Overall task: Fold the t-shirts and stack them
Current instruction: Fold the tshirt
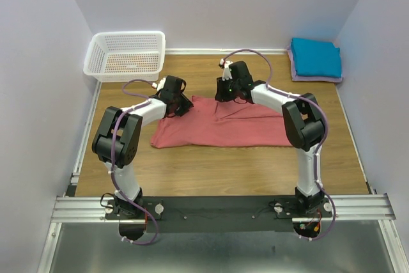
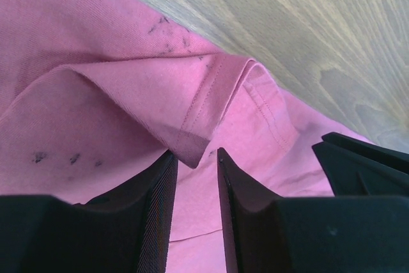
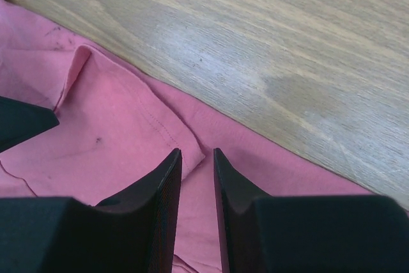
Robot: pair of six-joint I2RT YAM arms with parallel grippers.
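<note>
A salmon-pink t-shirt (image 1: pixel 223 123) lies spread across the middle of the wooden table, partly folded. My left gripper (image 1: pixel 181 108) is down at its far left edge. In the left wrist view the left gripper (image 2: pixel 195 153) is open by a narrow gap, with a folded hem corner of the pink shirt (image 2: pixel 96 94) at its tips. My right gripper (image 1: pixel 227 94) is at the shirt's far edge near the middle. The right gripper (image 3: pixel 197 151) is also open by a narrow gap, over a sleeve corner of the pink cloth (image 3: pixel 115 126). A folded teal-blue t-shirt (image 1: pixel 315 55) rests on a pale lavender t-shirt (image 1: pixel 319 79) at the back right.
A white lattice basket (image 1: pixel 128 35) stands at the back left corner. Bare wood (image 3: pixel 287 49) runs beyond the shirt's far edge. Walls close in the table on the left, back and right.
</note>
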